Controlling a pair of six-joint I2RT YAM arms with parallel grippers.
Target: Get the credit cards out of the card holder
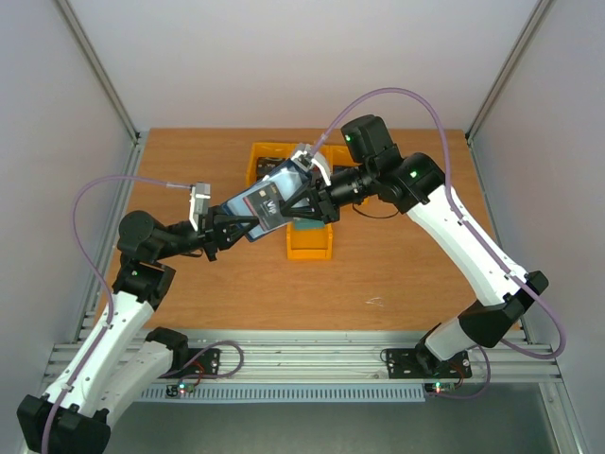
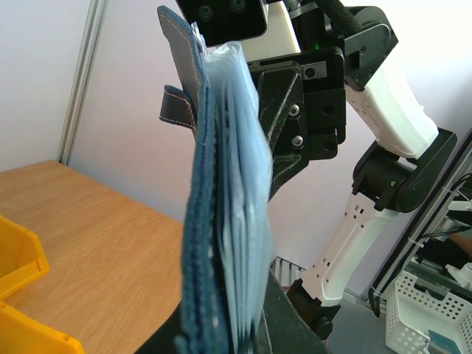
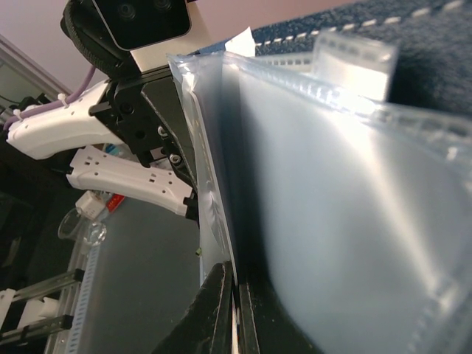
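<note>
Top external view, nearest me: both arm bases sit on the rail at the near edge of the brown wooden table [image 1: 397,274]. Just beyond them the left gripper [image 1: 234,227] is clamped on one end of the small dark navy-blue fabric card holder [image 1: 284,182]. The holder hangs in the air between the two arms, clear of the wood. A charcoal plastic card with white lettering [image 1: 266,204] shows on its upturned face, seated in the holder.

On my left wrist camera the holder stands edge-on and upright. Its navy cover is on the left, its pale blue clear plastic sleeves [image 2: 243,206] fan out to the right, and its closing tab [image 2: 177,103] sticks out to the left.

The right gripper [image 1: 295,208] meets the holder from the far side. On the right wrist camera its fingers are pressed together on the thin edge of one sleeve; whether a card lies inside that sleeve I cannot tell.

Farther back, yellow plastic bins [image 1: 310,246] rest on the table below and behind the holder.
</note>
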